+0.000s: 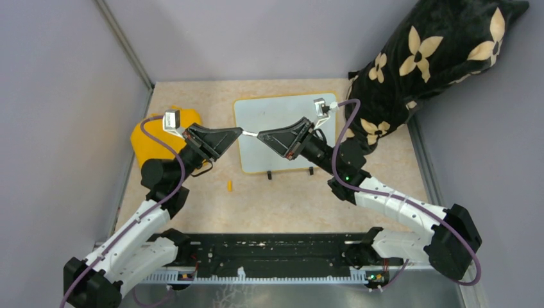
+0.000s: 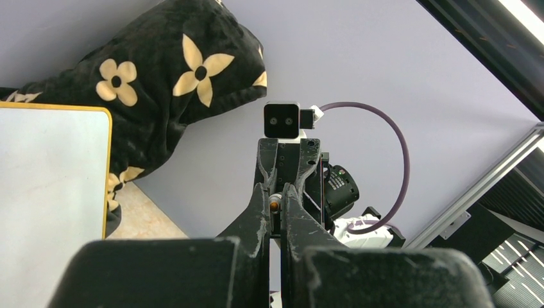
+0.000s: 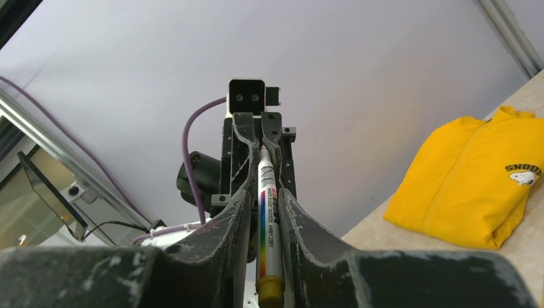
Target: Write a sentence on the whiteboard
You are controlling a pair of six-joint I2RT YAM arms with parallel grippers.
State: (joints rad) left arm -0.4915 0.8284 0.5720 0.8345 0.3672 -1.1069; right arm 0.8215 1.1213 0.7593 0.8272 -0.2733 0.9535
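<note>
No writing yet on the whiteboard [image 1: 277,115] lying flat mid-table, left gripper [image 1: 244,131] pinched shut on the marker [image 3: 268,224] tip above it, right gripper [image 1: 263,135] straddling the barrel, grip unclear.

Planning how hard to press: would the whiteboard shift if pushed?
It would probably slide easily: the whiteboard looks thin and light, and nothing visibly fastens it to the table. Its smooth face likely offers little grip. The two small black feet at its near edge might catch slightly.
</note>
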